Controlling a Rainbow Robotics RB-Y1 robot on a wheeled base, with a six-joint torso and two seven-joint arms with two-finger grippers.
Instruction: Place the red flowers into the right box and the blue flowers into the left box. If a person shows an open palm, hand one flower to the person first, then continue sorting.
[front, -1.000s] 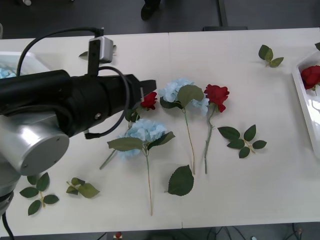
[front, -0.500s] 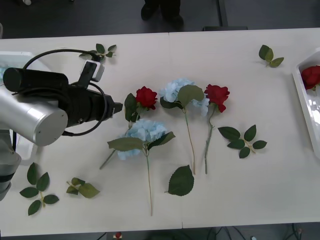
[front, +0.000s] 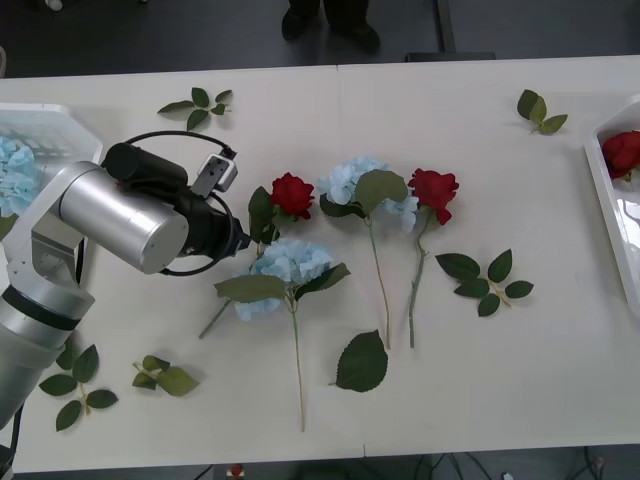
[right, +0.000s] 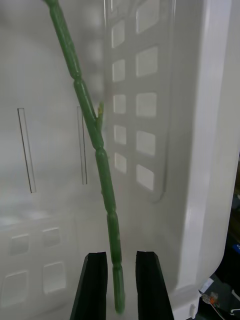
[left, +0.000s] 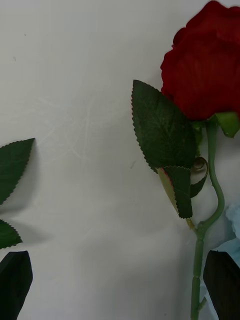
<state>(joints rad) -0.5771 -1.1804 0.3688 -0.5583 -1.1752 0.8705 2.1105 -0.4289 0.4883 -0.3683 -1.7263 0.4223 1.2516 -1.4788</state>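
Note:
Two red flowers lie mid-table: one rose (front: 292, 193) (left: 207, 60) and another (front: 433, 190) further right. Between and below them lie two blue flowers (front: 360, 185) (front: 290, 265). My left gripper (front: 240, 238) (left: 120, 260) hangs open just left of the first rose's stem (left: 198, 265), touching nothing. The left box (front: 60, 115) at the far left holds a blue flower (front: 15, 175). A third rose (front: 622, 152) rests in the right box (front: 600, 190). My right gripper (right: 121, 257) is over that box's floor (right: 210, 125), its fingers slightly parted around the loose stem end (right: 107, 200).
Loose leaf sprigs lie at the back left (front: 195, 100), back right (front: 540, 110), right of the roses (front: 485, 280) and front left (front: 165, 378) (front: 75, 385). One big leaf (front: 362, 362) sits near the front middle. A person's shoes (front: 330, 20) show behind the table.
My left arm has swung down and back from over the table's left side, uncovering the left box. Its gripper now sits low beside the first rose's stem. The flowers have not moved.

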